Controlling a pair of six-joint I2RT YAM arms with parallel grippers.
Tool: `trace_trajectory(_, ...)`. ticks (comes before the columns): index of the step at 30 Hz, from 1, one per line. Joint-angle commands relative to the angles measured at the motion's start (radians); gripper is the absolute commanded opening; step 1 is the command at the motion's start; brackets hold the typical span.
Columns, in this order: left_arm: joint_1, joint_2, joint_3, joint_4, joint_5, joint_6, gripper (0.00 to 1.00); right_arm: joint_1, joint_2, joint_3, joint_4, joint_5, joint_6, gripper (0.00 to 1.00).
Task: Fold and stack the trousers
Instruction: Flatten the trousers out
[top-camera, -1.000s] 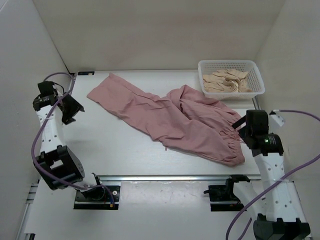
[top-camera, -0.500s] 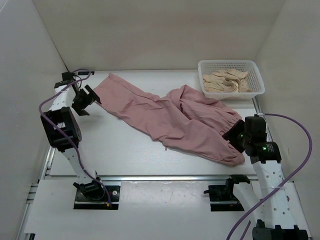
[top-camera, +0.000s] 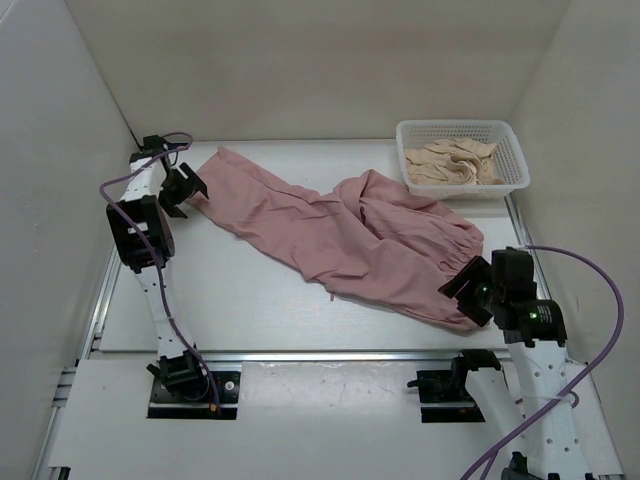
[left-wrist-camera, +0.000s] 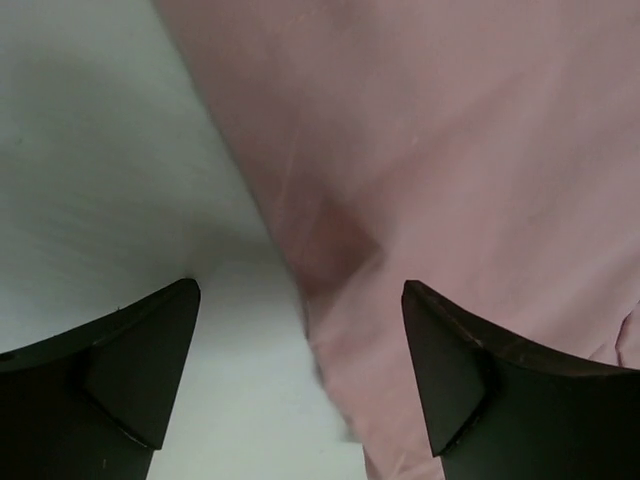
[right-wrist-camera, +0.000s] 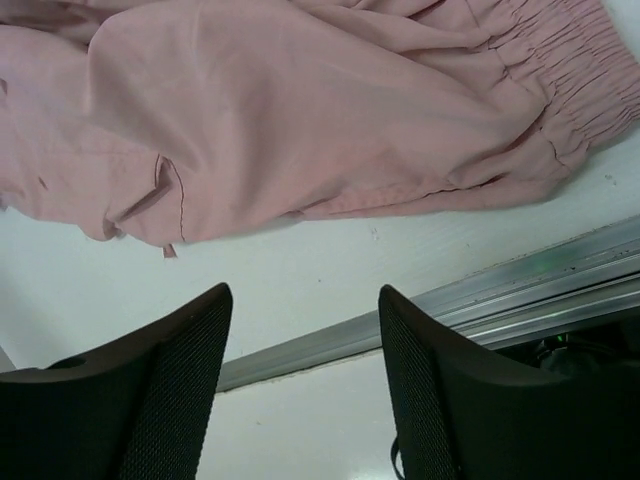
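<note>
The dusty-pink trousers (top-camera: 350, 235) lie spread out on the white table, running diagonally from far left to near right. My left gripper (top-camera: 183, 190) is open at the far-left leg end. In the left wrist view the cloth (left-wrist-camera: 480, 150) fills the right side, and its edge runs between the spread fingers (left-wrist-camera: 140, 370) of the gripper (left-wrist-camera: 300, 370). My right gripper (top-camera: 462, 283) is open beside the gathered waist (right-wrist-camera: 570, 70) at the near right. In the right wrist view the trousers (right-wrist-camera: 300, 120) lie just past the gripper (right-wrist-camera: 305, 385), with only bare table between its fingers.
A white basket (top-camera: 455, 125) holding beige garments (top-camera: 455, 163) stands at the far right corner. A metal rail (top-camera: 340, 354) runs along the table's near edge and appears again in the right wrist view (right-wrist-camera: 520, 290). Pale walls close in the left, back and right.
The left arm swung from the left wall in to the trousers' far-left leg end, and its jaws opened wide. The right gripper slid nearer along the waist, its jaws narrowing slightly.
</note>
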Motion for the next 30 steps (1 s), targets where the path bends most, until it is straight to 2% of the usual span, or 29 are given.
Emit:
trace_trajectory(1,-0.025,0.032,0.109,-0.02,-0.029,-0.017,0.93,-0.001,-0.013,0.007,-0.028,0.019,0.04,0.65)
trace_trajectory(3,-0.025,0.066,0.157,-0.029,0.006,-0.017,0.87,-0.001,-0.013,0.007,-0.037,0.048,0.052,0.66)
trace_trajectory(4,-0.025,0.098,0.172,-0.029,0.026,-0.017,0.81,-0.001,-0.013,0.007,-0.037,0.059,0.062,0.66)
trace_trajectory(5,-0.025,0.112,0.186,-0.029,0.046,-0.017,0.7,-0.001,-0.013,0.007,-0.046,0.059,0.062,0.71)
trace_trajectory(6,-0.025,0.126,0.2,-0.029,0.074,-0.017,0.34,-0.001,-0.004,0.007,-0.046,0.069,0.072,0.74)
trace_trajectory(7,-0.025,0.135,0.227,-0.042,0.074,-0.026,0.14,-0.001,-0.004,-0.002,-0.046,0.07,0.086,0.74)
trace_trajectory(8,-0.025,0.135,0.228,-0.055,0.074,-0.026,0.1,-0.001,-0.013,-0.018,-0.046,0.07,0.1,0.74)
trace_trajectory(9,-0.025,0.122,0.228,-0.072,0.048,-0.036,0.1,-0.001,-0.013,-0.027,-0.059,0.083,0.126,0.74)
trace_trajectory(12,-0.025,-0.004,0.157,-0.072,-0.012,-0.046,0.1,-0.001,-0.027,-0.091,-0.059,0.05,0.207,0.85)
trace_trajectory(16,-0.014,-0.196,-0.008,-0.04,-0.047,-0.046,0.1,-0.001,0.057,-0.218,0.035,-0.041,0.285,0.84)
trace_trajectory(20,-0.014,-0.347,-0.125,-0.03,-0.07,-0.026,0.1,-0.001,0.075,-0.318,0.194,-0.052,0.329,0.84)
trace_trajectory(23,-0.005,-0.435,-0.173,-0.03,-0.092,-0.014,0.1,-0.001,0.089,-0.344,0.269,-0.022,0.341,0.83)
trace_trajectory(26,0.034,-0.506,-0.22,-0.03,-0.08,-0.014,0.1,-0.011,0.16,-0.345,0.319,0.0,0.332,0.75)
trace_trajectory(30,0.058,-0.564,-0.211,-0.03,-0.06,-0.014,0.1,-0.011,0.279,-0.334,0.357,0.05,0.332,0.75)
